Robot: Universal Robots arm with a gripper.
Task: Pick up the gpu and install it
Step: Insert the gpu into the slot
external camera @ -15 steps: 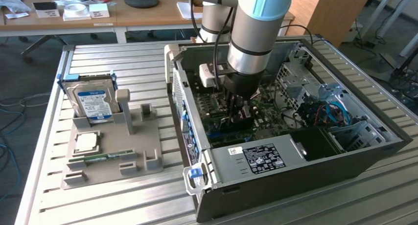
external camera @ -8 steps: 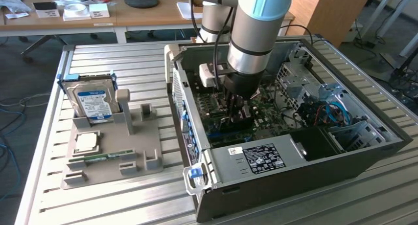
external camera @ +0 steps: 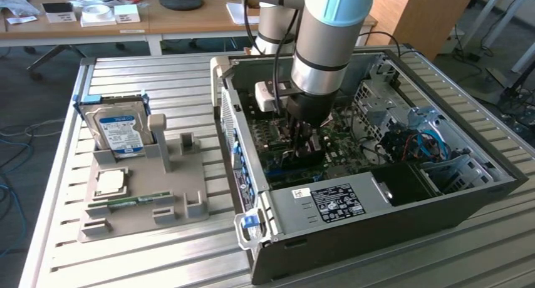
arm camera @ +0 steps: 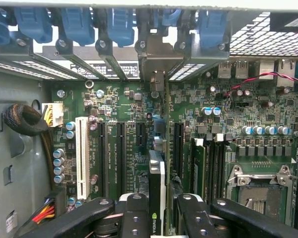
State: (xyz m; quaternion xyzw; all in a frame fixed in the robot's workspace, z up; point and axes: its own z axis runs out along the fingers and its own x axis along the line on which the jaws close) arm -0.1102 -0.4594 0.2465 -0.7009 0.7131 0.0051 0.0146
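Hand (arm camera: 158, 210) holds gpu (arm camera: 158, 183) edge-on between motherboard (arm camera: 119, 99) slots

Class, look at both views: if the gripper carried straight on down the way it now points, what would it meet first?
Probably the motherboard: the gripper points down into the open computer case, shut on the gpu, whose lower edge would likely reach an expansion slot first. Depth is unclear.

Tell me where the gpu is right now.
The gpu stands on edge between the gripper fingers inside the open computer case, over the motherboard slots, its metal bracket at the case's rear slot openings.
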